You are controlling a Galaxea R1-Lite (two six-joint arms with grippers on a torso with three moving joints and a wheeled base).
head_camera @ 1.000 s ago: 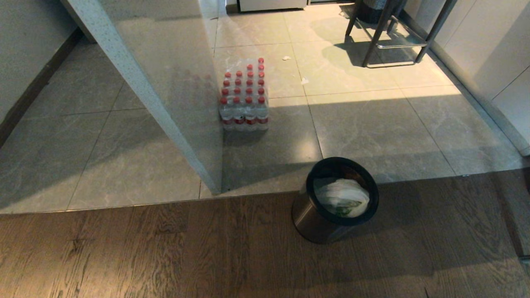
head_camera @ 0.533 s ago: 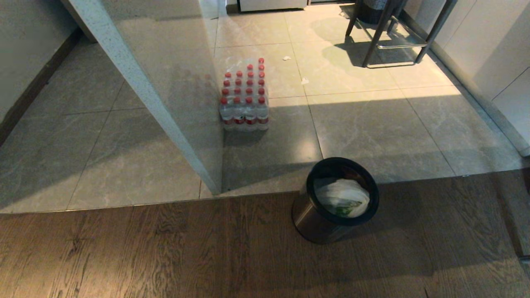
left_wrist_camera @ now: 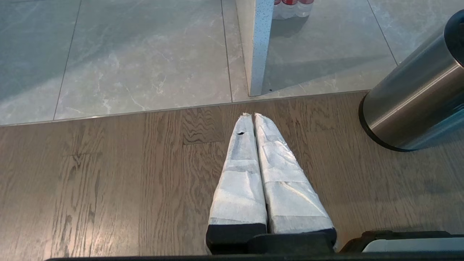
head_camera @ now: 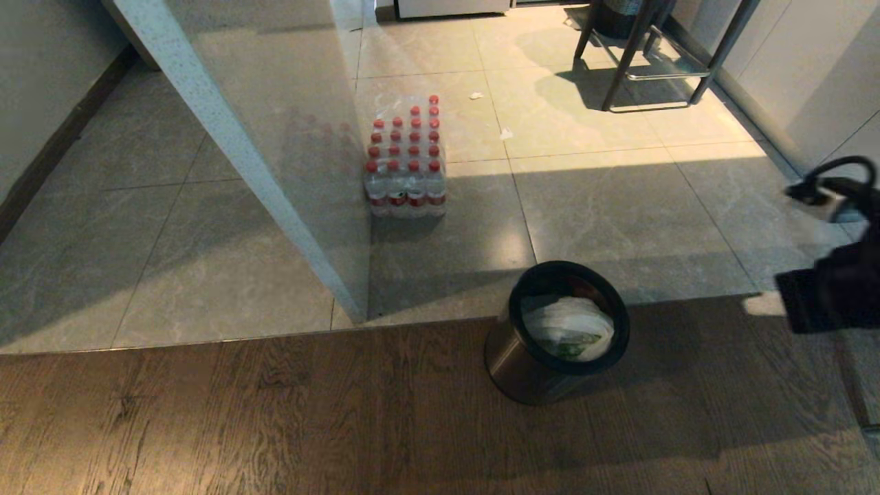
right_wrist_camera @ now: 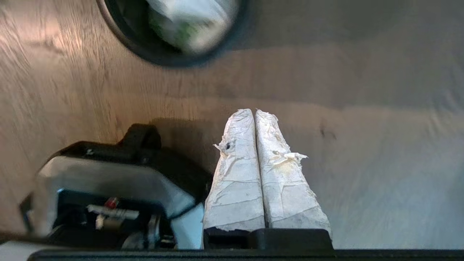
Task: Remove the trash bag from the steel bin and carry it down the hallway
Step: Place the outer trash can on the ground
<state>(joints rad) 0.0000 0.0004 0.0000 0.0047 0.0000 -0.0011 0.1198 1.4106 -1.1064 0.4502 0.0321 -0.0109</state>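
Reaching in from the right edge of the head view, the right arm [head_camera: 828, 292] appears as a dark block with a looped cable above it, held above the floor to the right of the steel bin [head_camera: 522, 364] and apart from it. The right hand [right_wrist_camera: 255, 113] points down at the wood floor [head_camera: 275, 412]; its two white-wrapped fingers [right_wrist_camera: 239, 174] are pressed together along their whole length, hold nothing and touch nothing. In the right wrist view the bin's black rim lies beyond the fingertips and off to one side, so the hand is not over the opening.

The left hand [left_wrist_camera: 252, 116] is low over the wood floor, its wrapped fingers likewise closed flat against each other and empty, with the bin's steel wall [left_wrist_camera: 409, 105] off to one side and clear of it.

The steel bin stands upright on the wood floor just short of the seam with the grey tiled floor [head_camera: 619, 206]. The trash bag [head_camera: 567, 328] sits inside it, white with green print, bunched and filling most of the opening below the rim.

A shrink-wrapped pack of red-capped water bottles [head_camera: 405, 165] stands on the tiles beside a wall corner [head_camera: 295, 206], well beyond the bin. Metal stool legs [head_camera: 646, 55] stand farther back.
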